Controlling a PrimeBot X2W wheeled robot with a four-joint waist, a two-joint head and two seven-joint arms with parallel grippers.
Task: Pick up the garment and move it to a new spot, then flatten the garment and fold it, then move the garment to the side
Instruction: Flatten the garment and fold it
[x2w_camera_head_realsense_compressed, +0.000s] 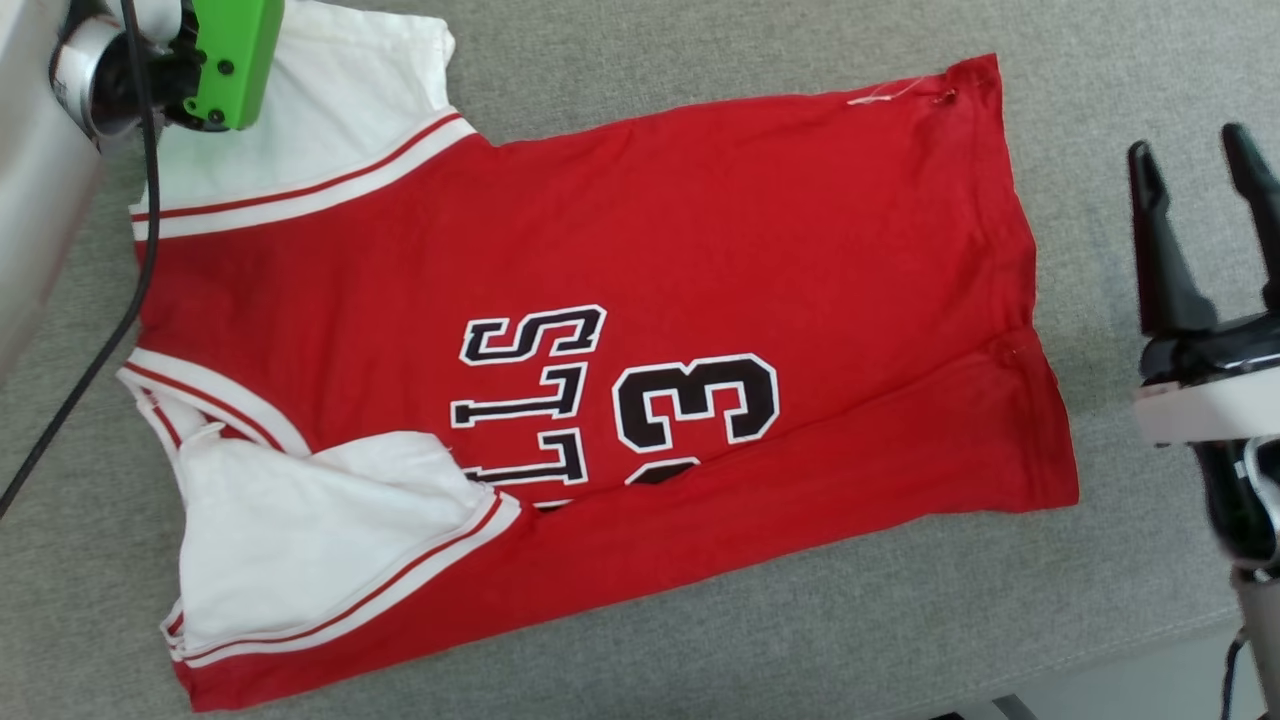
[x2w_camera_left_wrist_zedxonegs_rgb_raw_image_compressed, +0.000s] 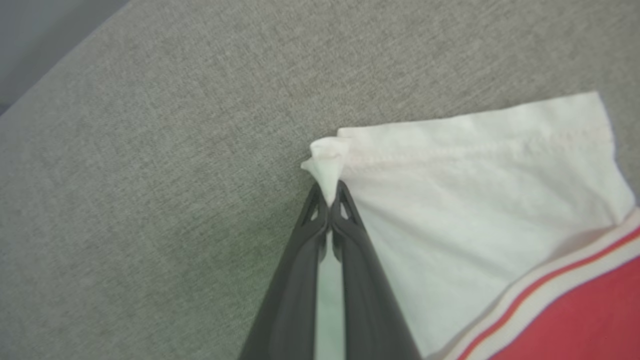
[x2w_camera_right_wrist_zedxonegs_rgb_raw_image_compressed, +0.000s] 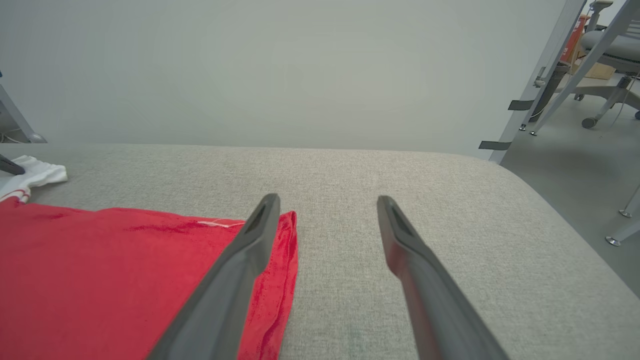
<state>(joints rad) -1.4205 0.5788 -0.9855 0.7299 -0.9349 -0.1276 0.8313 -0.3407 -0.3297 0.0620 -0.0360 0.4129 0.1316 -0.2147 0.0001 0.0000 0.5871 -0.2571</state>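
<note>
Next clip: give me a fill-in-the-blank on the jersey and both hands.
The left hand is shut on the jersey's white ____.
The right hand is ____, holding nothing.
The jersey lies on a ____ cloth surface.
Its hem lies nearest the ____ hand.
Missing: sleeve; open; grey; right.

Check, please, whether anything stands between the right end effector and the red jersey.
Nothing visible does. The open right end effector sits just beyond the hem of the garment, with only bare grey surface between them. The left end effector is shut on the white sleeve corner.
</note>
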